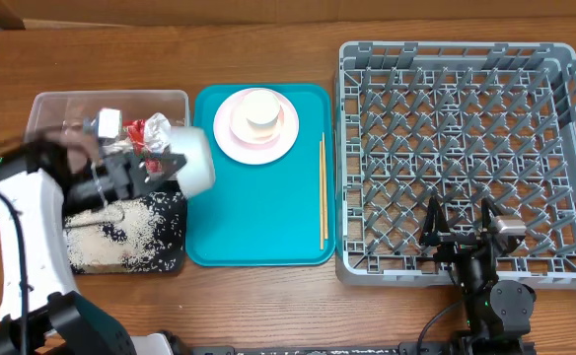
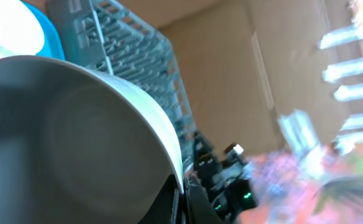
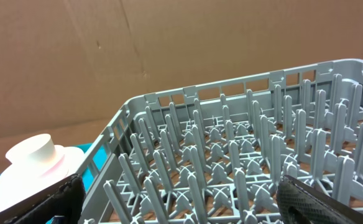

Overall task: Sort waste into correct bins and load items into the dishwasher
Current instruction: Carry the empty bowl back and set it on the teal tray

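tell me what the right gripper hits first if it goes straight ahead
Likely the upright pegs of the grey dish rack, directly ahead of the open right gripper; depth is unclear.

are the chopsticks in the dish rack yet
No, the chopsticks lie on the teal tray, just left of the dish rack.

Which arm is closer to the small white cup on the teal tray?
Left. The left tool, gripping the grey bowl, is left of the cup; the right tool sits across the tray at the rack.
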Available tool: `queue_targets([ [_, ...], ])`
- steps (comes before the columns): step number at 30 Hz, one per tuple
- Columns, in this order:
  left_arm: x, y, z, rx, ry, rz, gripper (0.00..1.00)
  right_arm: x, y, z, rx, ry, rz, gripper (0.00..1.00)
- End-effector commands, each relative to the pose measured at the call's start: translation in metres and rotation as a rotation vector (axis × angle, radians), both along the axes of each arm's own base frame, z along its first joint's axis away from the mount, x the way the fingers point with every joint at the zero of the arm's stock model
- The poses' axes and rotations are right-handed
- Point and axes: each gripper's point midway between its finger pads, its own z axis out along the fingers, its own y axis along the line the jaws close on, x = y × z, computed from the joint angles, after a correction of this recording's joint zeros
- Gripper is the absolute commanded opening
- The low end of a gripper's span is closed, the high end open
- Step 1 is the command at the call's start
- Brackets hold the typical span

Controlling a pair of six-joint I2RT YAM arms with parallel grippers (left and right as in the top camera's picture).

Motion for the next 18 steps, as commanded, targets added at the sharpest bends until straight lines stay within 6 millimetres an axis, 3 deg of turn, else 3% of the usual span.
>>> queue_targets([
  [1, 0.011, -0.013, -0.018, 0.248, 0.279, -0.023, 0.04, 0.000, -0.001, -0.002, -0.001, -0.004, -0.002, 1.00],
  [5, 0.011, -0.018, -0.061, 0.595, 0.440, 0.001, 0.04, 0.000, 0.000, -0.002, -0.001, -0.003, -0.002, 1.00],
  [12, 0.007, -0.042, -0.107, 1.136, 0.432, 0.046, 0.04, 0.000, 0.000, -0.002, -0.001, -0.004, -0.002, 1.00],
  [18, -0.001, -0.072, -0.135, 1.274, 0.379, 0.080, 0.04, 0.000, 0.000, -0.002, -0.001, -0.003, -0.002, 1.00],
])
